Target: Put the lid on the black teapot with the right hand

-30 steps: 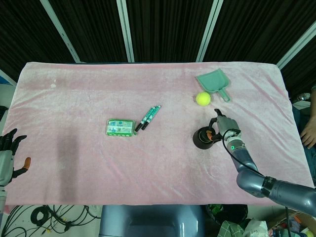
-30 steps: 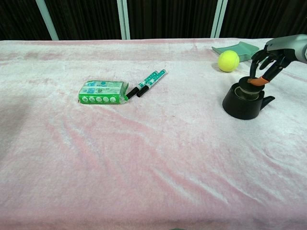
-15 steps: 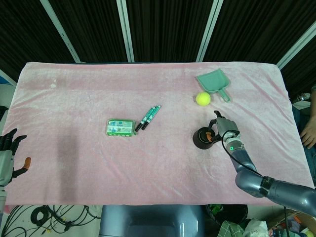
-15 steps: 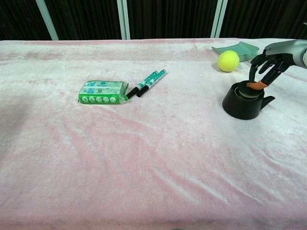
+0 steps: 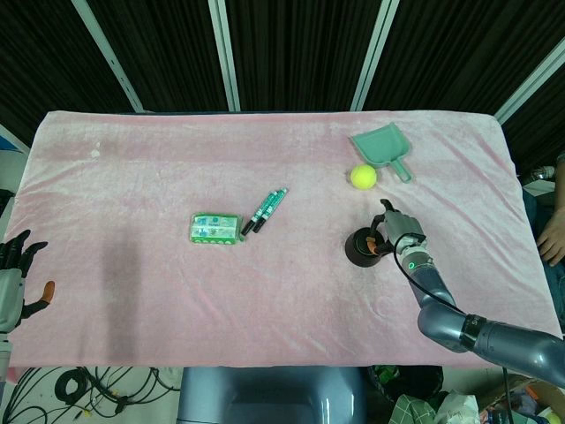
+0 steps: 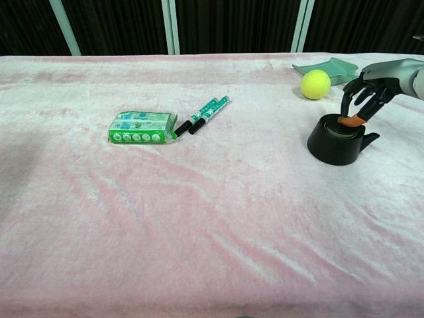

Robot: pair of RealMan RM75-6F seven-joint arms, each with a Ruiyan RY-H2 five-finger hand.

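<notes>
A pink cloth (image 6: pixel 199 218) with a soft, plush, slightly rumpled nap covers the table. The teapot (image 6: pixel 336 140) looks matt black and smooth. The ball (image 6: pixel 315 84) is fuzzy yellow-green felt. The dustpan (image 5: pixel 381 146) looks like smooth teal plastic. The green packet (image 6: pixel 140 127) has a glossy wrapper. The right arm (image 5: pixel 494 340) is smooth grey metal with a dull sheen.

Colours on my pink surface (image 6: pixel 199 232)
I see a black teapot (image 6: pixel 336 140), yellow-green tennis ball (image 6: pixel 315 84), teal dustpan (image 5: pixel 381 147), green-and-white patterned packet (image 6: pixel 140 127), two green-and-black markers (image 6: pixel 203 114); my right hand (image 6: pixel 366 92) is dark grey with an orange thumb tip.
</notes>
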